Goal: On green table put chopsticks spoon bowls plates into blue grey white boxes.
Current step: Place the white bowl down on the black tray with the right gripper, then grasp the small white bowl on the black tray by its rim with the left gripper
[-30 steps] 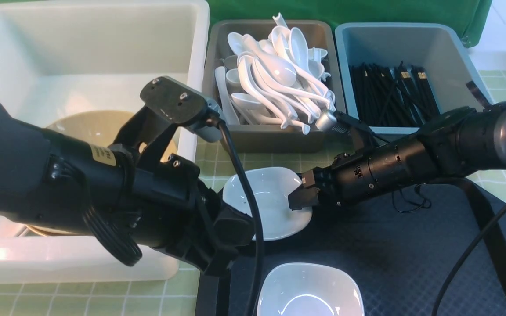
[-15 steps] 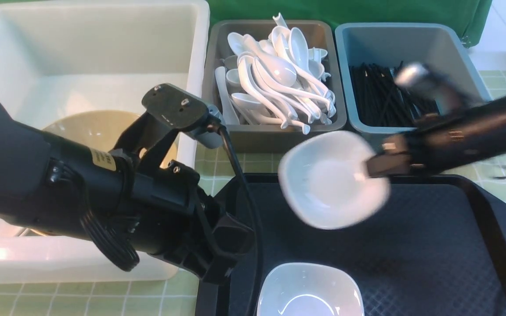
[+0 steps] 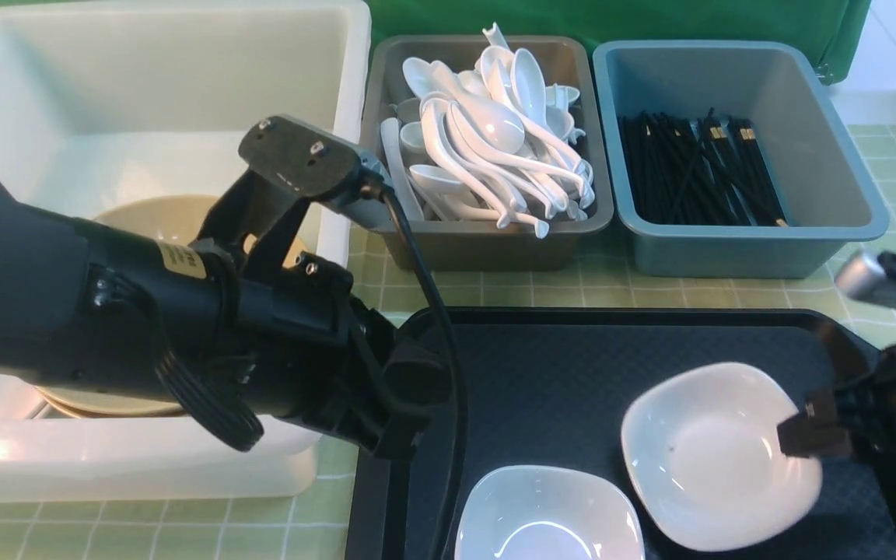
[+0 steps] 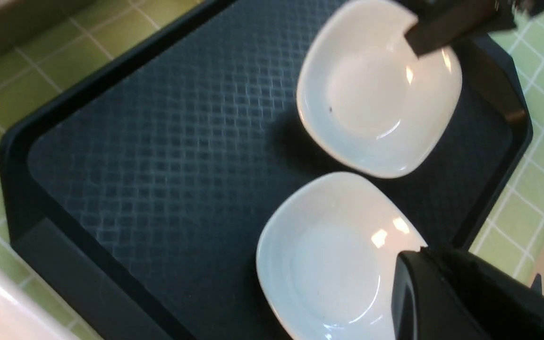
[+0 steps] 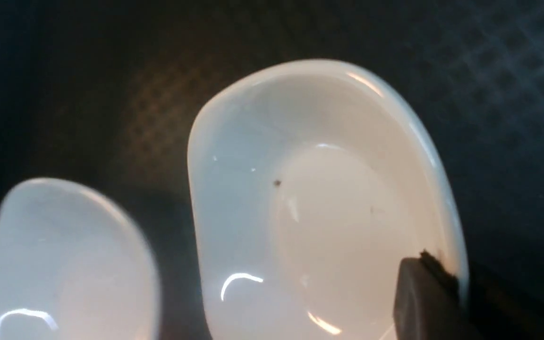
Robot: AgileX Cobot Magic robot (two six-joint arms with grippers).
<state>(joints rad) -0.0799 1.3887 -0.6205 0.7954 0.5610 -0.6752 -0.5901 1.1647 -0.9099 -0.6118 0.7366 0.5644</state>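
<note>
Right gripper (image 3: 806, 435) is pinching the plate (image 3: 716, 451) by its right rim, fingers clamped across the edge, lower right of the front view, low over the tray (image 3: 572, 365) (lifted or resting, hard to call). The white box (image 3: 183, 78) is sitting upper left, with the left arm (image 3: 145, 334) lying between, but the plate is about to be let go on the tray. The second plate (image 3: 545, 513) is waiting bottom centre, nearer the left gripper (image 4: 435, 293), whose fingers I cannot read.
</note>
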